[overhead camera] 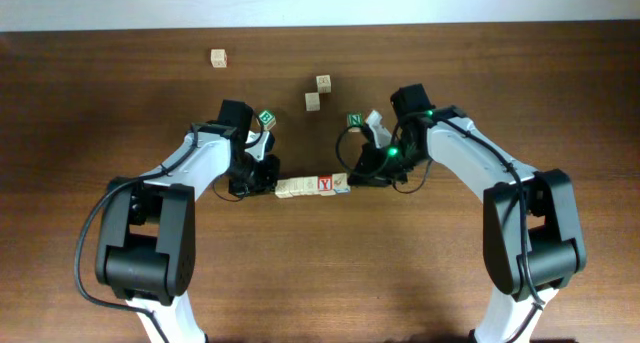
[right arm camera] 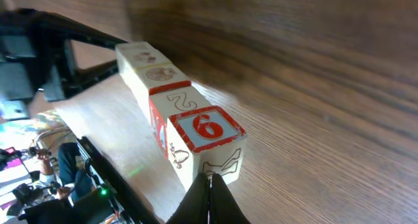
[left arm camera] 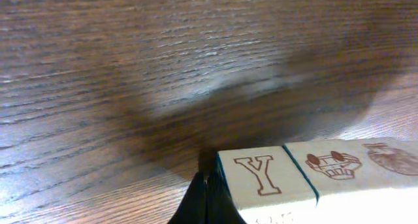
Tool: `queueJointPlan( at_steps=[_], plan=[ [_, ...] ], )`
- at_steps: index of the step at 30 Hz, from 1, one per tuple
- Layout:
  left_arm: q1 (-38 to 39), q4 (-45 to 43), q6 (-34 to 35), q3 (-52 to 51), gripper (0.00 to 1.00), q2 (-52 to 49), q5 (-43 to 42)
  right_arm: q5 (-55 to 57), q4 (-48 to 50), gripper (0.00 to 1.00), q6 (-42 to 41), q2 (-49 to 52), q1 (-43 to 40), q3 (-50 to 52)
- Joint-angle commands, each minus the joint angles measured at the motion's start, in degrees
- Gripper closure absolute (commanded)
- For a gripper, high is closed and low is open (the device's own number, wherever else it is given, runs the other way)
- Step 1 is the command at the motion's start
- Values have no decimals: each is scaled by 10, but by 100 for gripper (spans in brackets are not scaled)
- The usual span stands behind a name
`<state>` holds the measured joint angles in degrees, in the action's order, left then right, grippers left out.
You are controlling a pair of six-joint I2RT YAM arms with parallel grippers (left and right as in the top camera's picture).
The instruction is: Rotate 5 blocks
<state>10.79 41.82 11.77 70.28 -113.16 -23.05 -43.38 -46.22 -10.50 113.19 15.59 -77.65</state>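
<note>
Several pale wooden blocks (overhead camera: 312, 186) lie end to end in a short row at the table's middle, one showing a red Y (overhead camera: 325, 184). My left gripper (overhead camera: 268, 183) is shut, its tips at the row's left end. In the left wrist view the gripper (left arm camera: 206, 201) touches the end block with an outlined Y (left arm camera: 261, 178). My right gripper (overhead camera: 357, 176) is shut at the row's right end. In the right wrist view the gripper (right arm camera: 210, 198) presses against the end block, whose top has a red-framed 6 (right arm camera: 208, 129). The two grippers hold the row pressed between them.
A green B cube (overhead camera: 266, 119) sits by my left arm and a green N cube (overhead camera: 354, 120) by my right arm. Three loose tan cubes lie farther back: one far left (overhead camera: 218, 58) and two near the middle (overhead camera: 323, 82) (overhead camera: 313, 101).
</note>
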Motion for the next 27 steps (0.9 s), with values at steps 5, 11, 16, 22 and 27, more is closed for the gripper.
queueJointPlan(
  at_steps=[5, 11, 16, 22, 27],
  plan=[
    [22, -7, 6, 1, 100, -4, -102, -64, 7, 95, -1, -11, 52, -24],
    [22, -7, 5, 1, 100, -4, -101, -33, 4, 96, -8, -12, 49, -28],
    [22, -7, 6, 1, 100, -4, -83, 80, -111, 95, -9, -12, -13, -103],
    [22, -7, 6, 1, 100, -4, -58, 234, -203, 96, -68, -13, -80, -105],
    [22, -7, 6, 1, 100, -4, -45, 266, -203, 96, -64, -12, -120, -50]
  ],
)
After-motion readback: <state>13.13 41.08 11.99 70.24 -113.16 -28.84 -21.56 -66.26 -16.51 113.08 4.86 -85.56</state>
